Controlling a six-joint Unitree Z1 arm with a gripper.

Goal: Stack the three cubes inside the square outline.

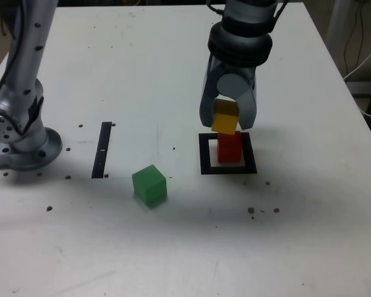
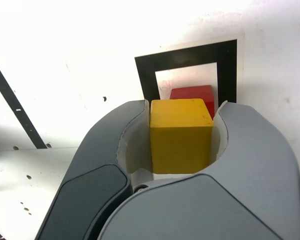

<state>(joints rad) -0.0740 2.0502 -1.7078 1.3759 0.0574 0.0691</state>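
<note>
In the exterior view, taken as a clock face, my grey rounded two-jawed gripper (image 1: 227,117) hangs toward one o'clock, pinching the solid yellow cube (image 1: 225,117) between its jaws. Right of centre, toward three o'clock, lies the flat black square outline with its white centre (image 1: 250,162). The solid green cube (image 1: 149,185) sits near seven o'clock (turned cornerwise, I notice), outside that outline. The solid red cube (image 1: 229,148) rests inside the outline, partly hidden by my yellow one.
</note>
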